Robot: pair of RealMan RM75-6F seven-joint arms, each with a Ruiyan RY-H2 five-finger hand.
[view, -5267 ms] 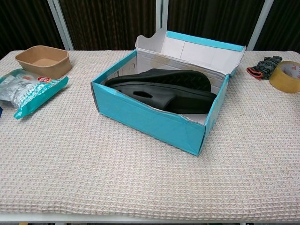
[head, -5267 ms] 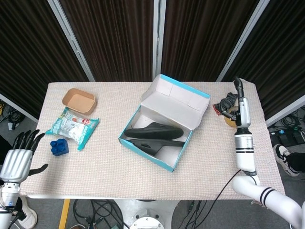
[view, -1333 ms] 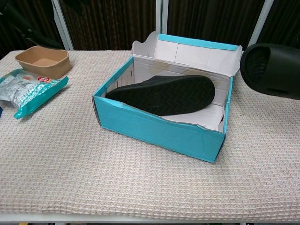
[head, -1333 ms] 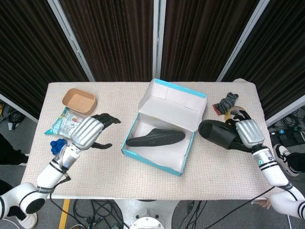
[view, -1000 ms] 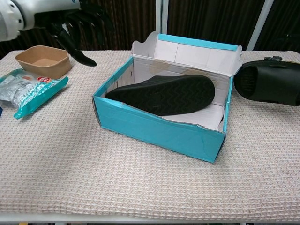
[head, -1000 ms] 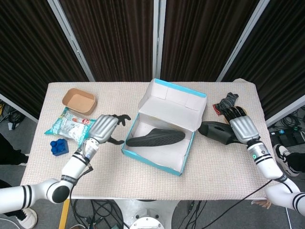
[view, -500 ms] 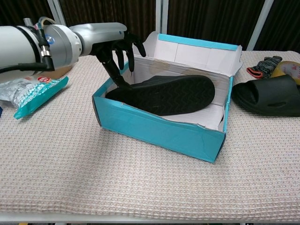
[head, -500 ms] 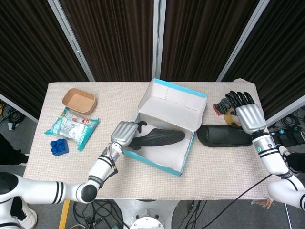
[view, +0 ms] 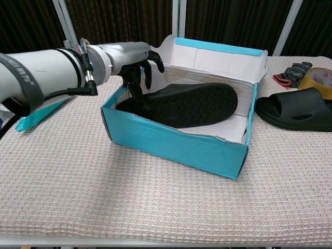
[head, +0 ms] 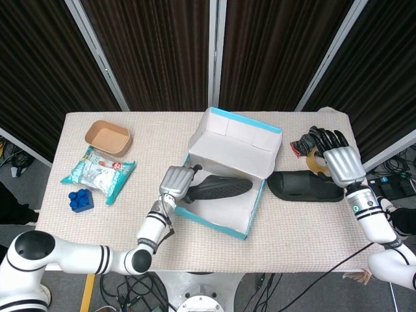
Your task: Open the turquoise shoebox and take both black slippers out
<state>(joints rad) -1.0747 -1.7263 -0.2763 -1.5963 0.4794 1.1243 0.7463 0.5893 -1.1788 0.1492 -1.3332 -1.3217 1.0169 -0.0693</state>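
Note:
The turquoise shoebox stands mid-table with its lid folded back. One black slipper lies inside it, on its side, sole facing the front. My left hand reaches over the box's left end, fingers spread and pointing down, with one fingertip touching that slipper's end. The slipper is not lifted. The second black slipper lies on the table right of the box. My right hand hovers just behind it, fingers spread, holding nothing. The chest view does not show that hand.
A tape roll and a dark glove bundle sit at the far right, under and beside my right hand. At the left are a brown bowl, a snack bag and a blue block.
My right hand carried one slipper out, set it on the table right of the box and let go. My left hand swept in from the left and reached into the box.

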